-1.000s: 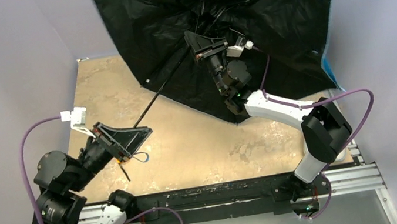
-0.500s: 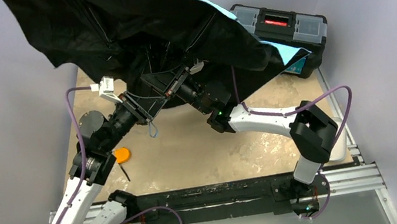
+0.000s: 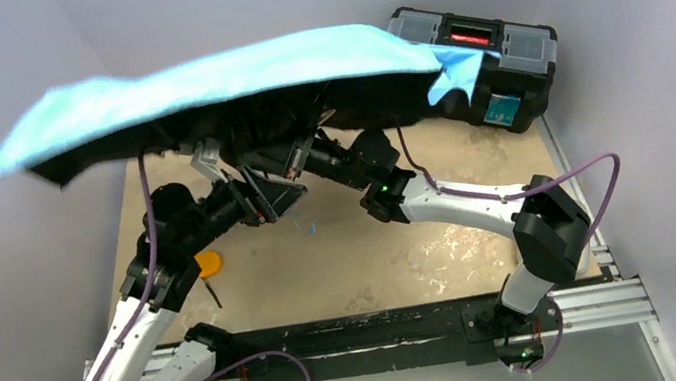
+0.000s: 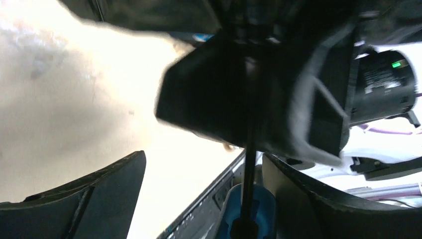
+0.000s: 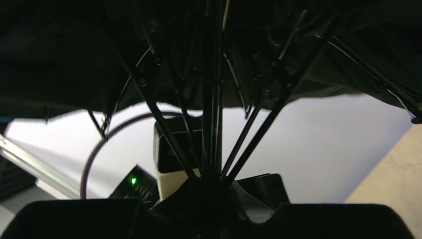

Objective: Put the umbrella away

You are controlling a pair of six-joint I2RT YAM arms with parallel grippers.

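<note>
The left arm [image 3: 124, 339] and right arm [image 3: 457, 203] have white links, black joints, purple cables [image 3: 258, 357].

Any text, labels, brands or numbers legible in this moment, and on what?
Nothing reads clearly.
Red label on the lid of the black plastic toolbox: too small.
Blue sticker on its front: too small.
White print on the right arm's black motor housing: blurred.

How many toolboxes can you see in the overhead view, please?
1: the black toolbox at the far right, its left end under the open umbrella. Its canopy hides much of the far table, so another could sit beneath.
</note>
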